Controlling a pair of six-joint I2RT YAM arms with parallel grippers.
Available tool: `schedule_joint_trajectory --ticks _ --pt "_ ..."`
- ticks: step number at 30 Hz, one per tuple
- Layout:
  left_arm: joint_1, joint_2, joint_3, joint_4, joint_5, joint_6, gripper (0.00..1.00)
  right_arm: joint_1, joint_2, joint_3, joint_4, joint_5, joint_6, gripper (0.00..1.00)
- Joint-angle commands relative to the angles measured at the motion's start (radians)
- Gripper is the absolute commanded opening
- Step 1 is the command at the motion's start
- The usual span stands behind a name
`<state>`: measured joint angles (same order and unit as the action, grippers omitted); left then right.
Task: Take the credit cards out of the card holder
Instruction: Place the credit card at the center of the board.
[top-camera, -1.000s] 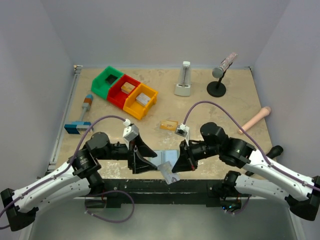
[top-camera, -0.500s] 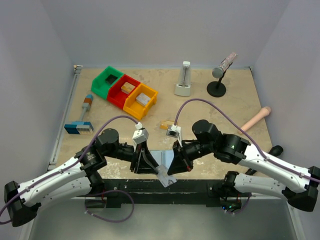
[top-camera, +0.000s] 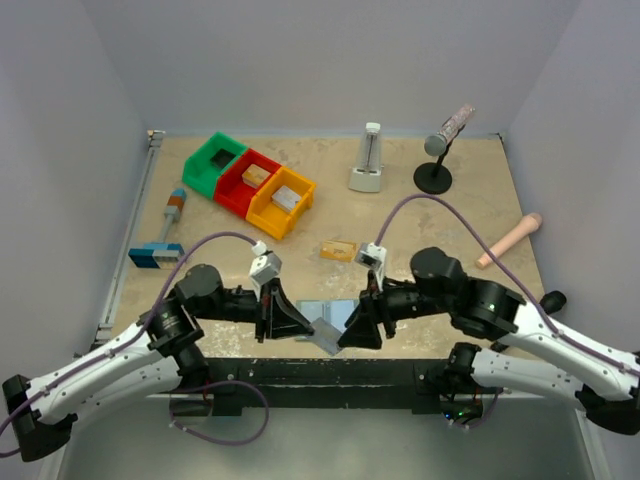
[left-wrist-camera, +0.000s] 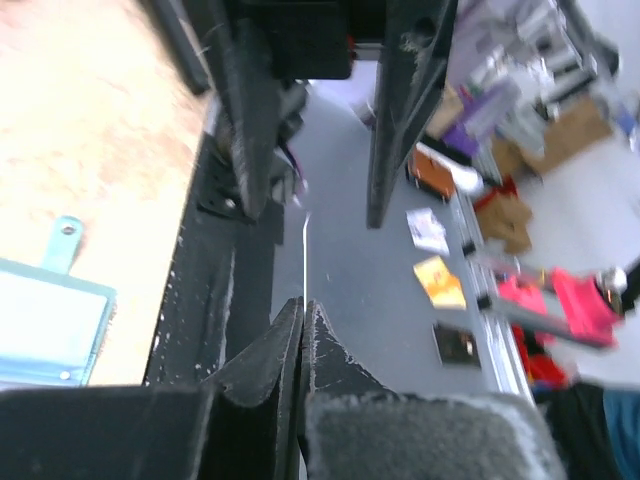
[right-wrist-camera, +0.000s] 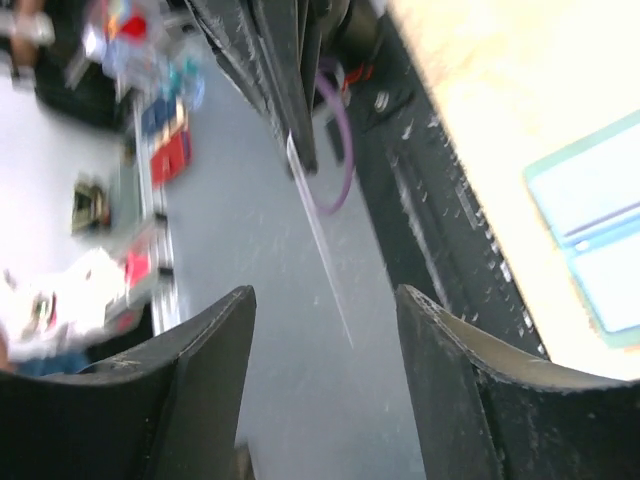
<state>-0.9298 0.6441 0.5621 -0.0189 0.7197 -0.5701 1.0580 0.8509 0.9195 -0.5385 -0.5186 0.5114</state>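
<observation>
Card (top-camera: 326, 336) sits clamped in the left gripper (left-wrist-camera: 303, 312) near the holder (top-camera: 331, 311); the right gripper (right-wrist-camera: 322, 295) gapes wide.

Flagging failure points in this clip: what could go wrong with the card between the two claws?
The left claw pinches the pale card by one edge, at the table's near edge; a slip could send it off the table. The right claw is open, so a mistimed handover could drop it.
</observation>
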Motion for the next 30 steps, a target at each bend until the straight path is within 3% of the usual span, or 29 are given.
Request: schedule_joint_trajectory --ticks 1,4,7,13,17,23,30 --pt "0.000 -0.151 -0.094 0.104 -0.331 -0.176 0.00 -0.012 -0.188 -0.137 0.165 0.225 0.171 0.63" --pt "0.000 -0.250 -0.226 0.236 -0.474 -0.348 0.00 -0.010 -0.268 -0.261 0.322 0.275 0.261 0.63" --pt "0.000 -0.253 -0.246 0.266 -0.529 -0.412 0.00 -0.009 -0.314 -0.352 0.460 0.301 0.323 0.64" --pt "0.000 -0.241 -0.274 0.344 -0.571 -0.479 0.00 -0.009 -0.293 -0.358 0.451 0.348 0.345 0.63" --pt "0.000 -0.225 -0.280 0.382 -0.560 -0.498 0.00 -0.009 -0.280 -0.386 0.531 0.371 0.368 0.61" --pt "0.000 -0.230 -0.333 0.468 -0.551 -0.542 0.00 -0.009 -0.234 -0.415 0.652 0.359 0.389 0.52" --pt "0.000 -0.233 -0.337 0.478 -0.549 -0.540 0.00 -0.009 -0.210 -0.401 0.681 0.361 0.384 0.40"
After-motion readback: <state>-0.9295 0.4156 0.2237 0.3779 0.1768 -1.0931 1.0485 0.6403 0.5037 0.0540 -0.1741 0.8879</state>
